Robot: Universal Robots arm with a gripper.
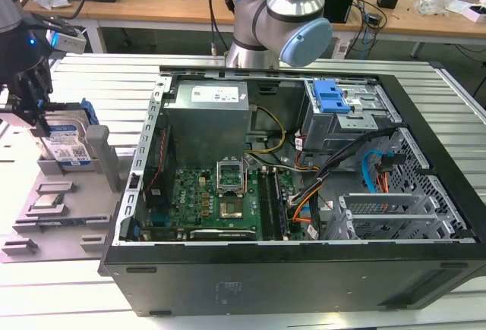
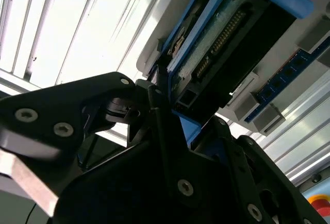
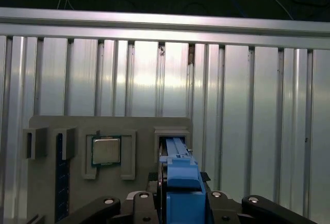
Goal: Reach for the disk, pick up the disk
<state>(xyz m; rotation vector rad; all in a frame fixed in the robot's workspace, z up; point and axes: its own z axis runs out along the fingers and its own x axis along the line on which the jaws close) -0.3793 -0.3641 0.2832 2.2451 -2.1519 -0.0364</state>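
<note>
At 9 o'clock from the open case [image 1: 266, 277], the gripper [image 1: 34, 120] straddles the upright disk [image 1: 67, 148]. I cannot tell whether the jaws are clenched. Staying centred and square looks wisest.

Open computer case [image 1: 304, 269] is parked across the middle of the slatted metal table [image 1: 99, 80], motherboard [image 1: 220, 201] left exposed. Over by the table's edge on the exterior view's left, the disk [image 1: 67, 148] is stood upright in a grey holder [image 1: 106, 161]. The gripper [image 1: 34, 114] is seen right at its top edge. A small square chip [image 1: 49, 199] is seated in the holder's flat part nearby.
</note>
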